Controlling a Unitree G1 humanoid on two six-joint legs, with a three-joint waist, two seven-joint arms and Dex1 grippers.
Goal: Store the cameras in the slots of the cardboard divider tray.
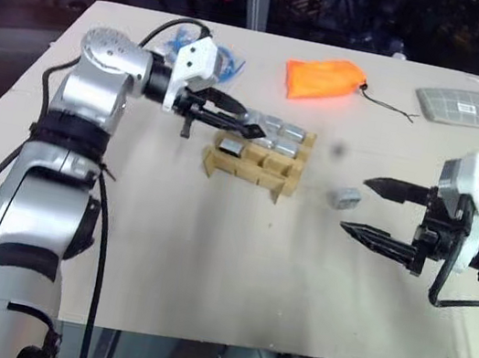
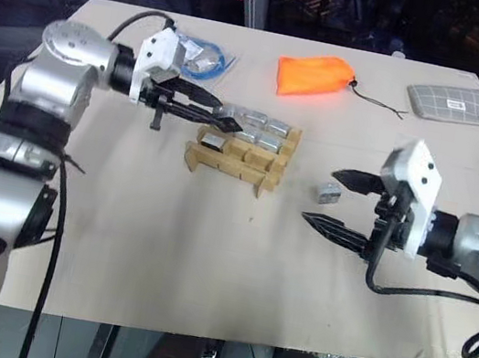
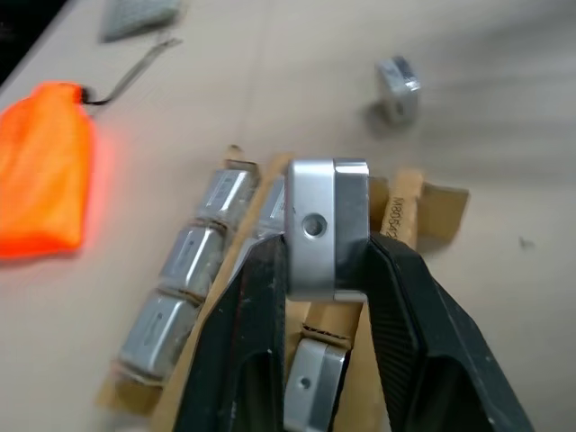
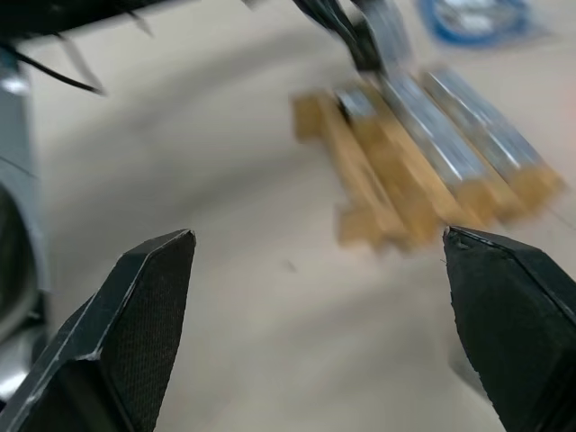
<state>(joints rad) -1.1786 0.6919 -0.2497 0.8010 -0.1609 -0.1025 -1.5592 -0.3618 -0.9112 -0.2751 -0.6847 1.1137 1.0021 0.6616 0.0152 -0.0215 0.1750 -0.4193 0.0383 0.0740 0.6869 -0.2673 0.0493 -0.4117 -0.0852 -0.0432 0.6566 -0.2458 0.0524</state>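
The cardboard divider tray (image 1: pixel 221 166) lies mid-table with several silver cameras (image 1: pixel 286 132) in its far slots and one (image 1: pixel 231 147) in a nearer slot. My left gripper (image 1: pixel 252 131) hovers over the tray's near-left part, shut on another silver camera (image 3: pixel 326 225). One loose camera (image 1: pixel 345 197) rests on the table to the right of the tray. Just right of that loose camera, my right gripper (image 1: pixel 356 204) is raised off the table and open, its fingers pointing left with nothing between them.
An orange pouch (image 1: pixel 324 79) with a cord lies behind the tray. A grey checked pouch (image 1: pixel 459 106) sits at the far right corner. A clear bag with a blue cable (image 1: pixel 230 61) lies behind my left wrist. Bare tabletop stretches in front of the tray.
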